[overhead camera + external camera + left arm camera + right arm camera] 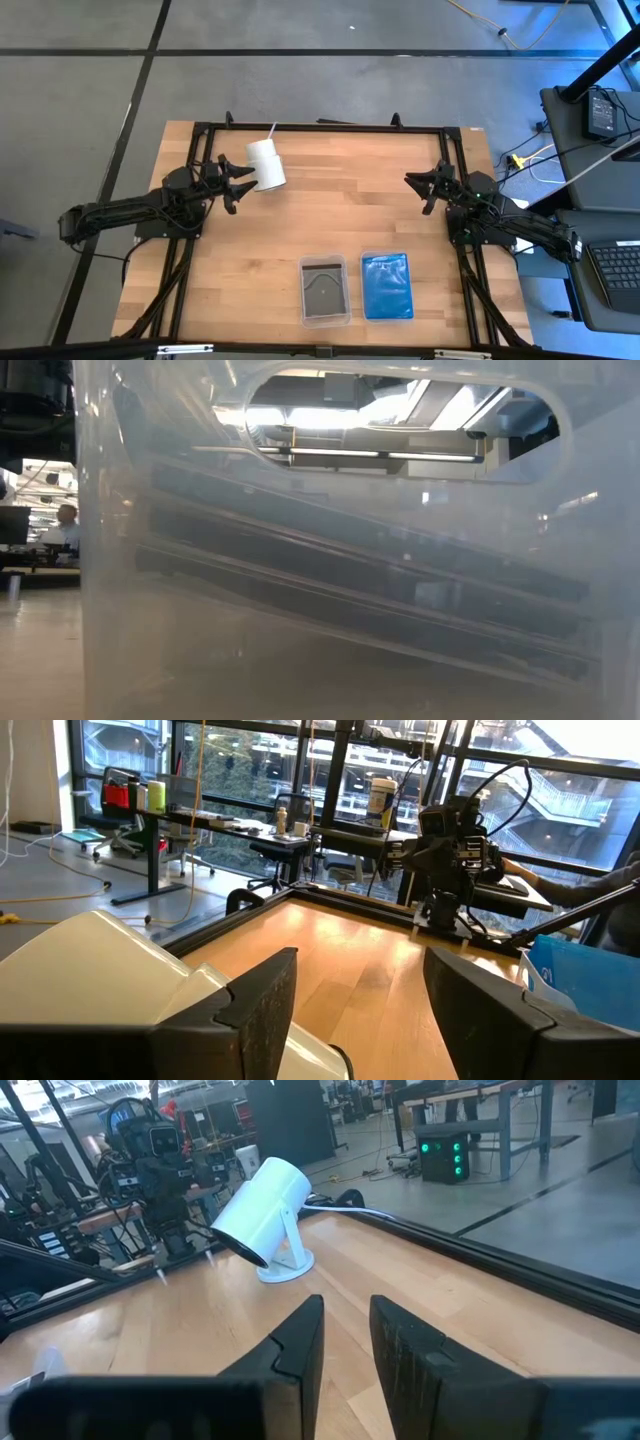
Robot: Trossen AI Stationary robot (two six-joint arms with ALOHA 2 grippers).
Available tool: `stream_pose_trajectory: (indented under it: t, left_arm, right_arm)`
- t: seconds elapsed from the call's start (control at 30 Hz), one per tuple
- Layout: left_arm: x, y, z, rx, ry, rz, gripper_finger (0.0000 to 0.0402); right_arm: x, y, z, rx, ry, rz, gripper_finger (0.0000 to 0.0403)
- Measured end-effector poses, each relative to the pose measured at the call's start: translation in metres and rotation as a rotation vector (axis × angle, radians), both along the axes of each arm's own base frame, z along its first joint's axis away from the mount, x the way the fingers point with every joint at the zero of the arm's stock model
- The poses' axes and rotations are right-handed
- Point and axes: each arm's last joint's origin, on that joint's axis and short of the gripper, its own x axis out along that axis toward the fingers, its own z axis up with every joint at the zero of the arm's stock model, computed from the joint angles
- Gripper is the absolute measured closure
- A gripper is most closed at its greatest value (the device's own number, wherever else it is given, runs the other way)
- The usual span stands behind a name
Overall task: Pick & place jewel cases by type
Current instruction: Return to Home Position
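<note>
Pressed up against the low view's lens is the cloudy, smooth wall of a clear tray (120, 660), a long oval handle slot cut near its top. Through the plastic the dark jewel cases (350, 570) show as thin flat slabs stacked one on another and tilted, their higher ends toward 9 o'clock.

From above, this clear tray (302, 290), a shallow rounded rectangle, sits at the 6 o'clock edge of the table (340, 210), whose top is pale wood laid in strips. The dark jewel cases (325, 292) lie inside it, the top one showing a dark disc. Just beside it toward 3 o'clock, close but apart, is a second clear tray (361, 290) holding the blue jewel cases (387, 287), square and translucent.

A white cylinder (266, 165) on a small round foot stands tilted at about 11 o'clock, with a thin cord leading off it. The left pincer (238, 180) hovers just beside it at 10 o'clock, its dark fingers half open and holding nothing. The right pincer (422, 190) hangs at about 2 o'clock, well apart from the trays, its fingers parted by a narrow gap and empty.
</note>
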Motion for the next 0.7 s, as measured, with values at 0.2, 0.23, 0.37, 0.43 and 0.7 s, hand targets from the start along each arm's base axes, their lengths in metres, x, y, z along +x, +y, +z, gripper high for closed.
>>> stream_pose_trajectory:
  t: [0.2,0.23,0.37,0.43,0.7]
  left_arm:
    - [0.0,0.0,-0.0001,0.0,0.0,0.0,0.0187]
    - [0.0,0.0,-0.0001,0.0,0.0,0.0,0.0187]
    - [0.0,0.0,-0.0001,0.0,0.0,0.0,0.0185]
    - [0.0,0.0,-0.0001,0.0,0.0,0.0,0.0186]
    - [0.0,0.0,0.0,0.0,0.0,0.0,0.0188]
  right_arm:
    - [0.0,0.0,0.0,0.0,0.0,0.0,0.0314]
    - [0.0,0.0,0.0,-0.003,0.001,0.0,0.0314]
    - [0.0,0.0,0.0,0.001,-0.001,0.0,0.0314]
    - [0.0,0.0,0.0,-0.003,0.001,0.0,0.0314]
    - [0.0,0.0,0.0,0.001,0.0,0.0,0.0314]
